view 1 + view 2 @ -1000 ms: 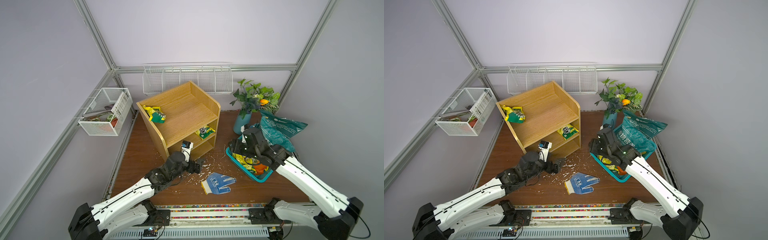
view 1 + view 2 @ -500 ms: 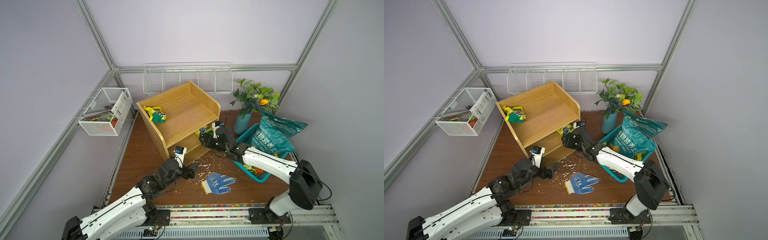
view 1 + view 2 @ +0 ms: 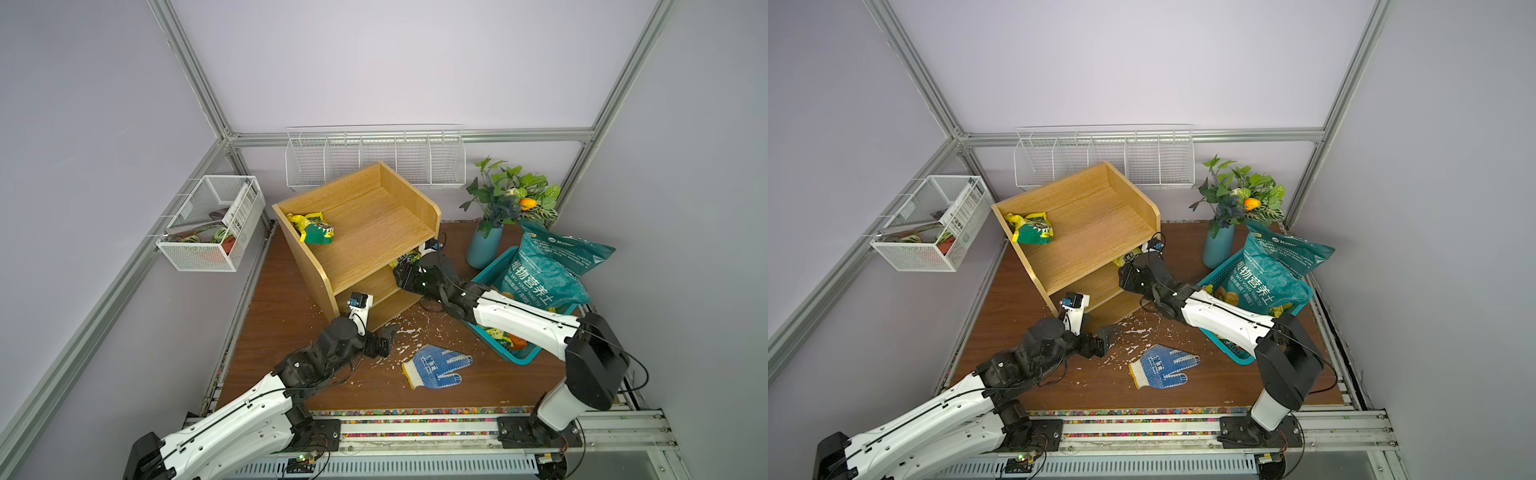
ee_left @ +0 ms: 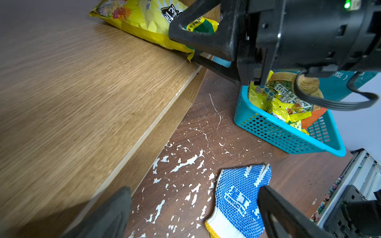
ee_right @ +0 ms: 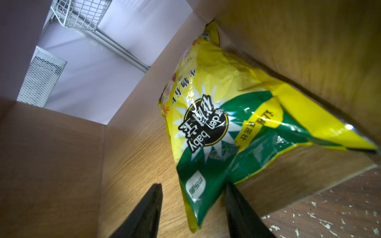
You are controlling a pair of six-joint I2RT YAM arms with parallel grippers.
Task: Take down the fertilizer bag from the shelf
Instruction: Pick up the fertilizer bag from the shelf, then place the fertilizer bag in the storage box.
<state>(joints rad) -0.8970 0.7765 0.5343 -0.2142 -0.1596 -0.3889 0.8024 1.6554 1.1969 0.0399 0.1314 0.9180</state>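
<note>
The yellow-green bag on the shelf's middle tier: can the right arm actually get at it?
Probably yes. The right gripper is inside the shelf, jaws apart, with the near corner of the fertilizer bag between them. Nothing else lies in the way.

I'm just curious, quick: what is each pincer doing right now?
Left pincer: open, empty.
Right pincer: open, straddling a corner of the bag, not yet clamped.

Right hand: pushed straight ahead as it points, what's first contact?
The yellow-green bag on the shelf's middle board: its near corner lies between the right hand's open fingers. Depth beyond is unclear.
</note>
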